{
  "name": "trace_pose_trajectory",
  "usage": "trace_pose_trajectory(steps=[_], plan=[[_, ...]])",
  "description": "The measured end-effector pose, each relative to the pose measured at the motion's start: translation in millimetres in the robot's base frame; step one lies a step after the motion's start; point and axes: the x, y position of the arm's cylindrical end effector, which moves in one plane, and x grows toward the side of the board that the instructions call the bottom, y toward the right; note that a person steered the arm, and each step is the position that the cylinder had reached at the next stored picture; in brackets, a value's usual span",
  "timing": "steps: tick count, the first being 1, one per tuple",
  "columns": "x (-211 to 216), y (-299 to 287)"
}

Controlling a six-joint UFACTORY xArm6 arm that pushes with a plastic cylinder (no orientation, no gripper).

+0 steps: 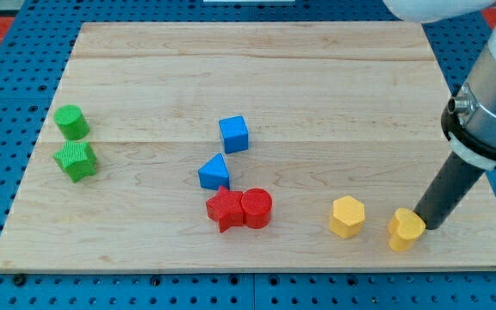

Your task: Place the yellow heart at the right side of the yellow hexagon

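Observation:
The yellow heart [406,229] lies near the board's bottom right corner. The yellow hexagon [347,216] sits just to its left, a small gap between them. My tip [424,223] is at the heart's upper right edge, touching or almost touching it. The dark rod rises from there toward the view's top right.
A red star [225,208] and a red cylinder [257,207] touch each other at bottom centre. A blue triangle [214,172] and a blue cube [233,134] lie above them. A green cylinder [72,121] and a green star [76,160] sit at the left. The wooden board's bottom edge [257,265] is close to the yellow blocks.

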Motion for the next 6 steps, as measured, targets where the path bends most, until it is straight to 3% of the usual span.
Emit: trace_pose_trajectory(steps=[1, 2, 3, 4, 5, 6], plan=[[4.7, 37.9], [40.0, 20.0], [43.6, -14.3], [14.0, -24.0], [6.5, 5.1], [-53.5, -22.4]])
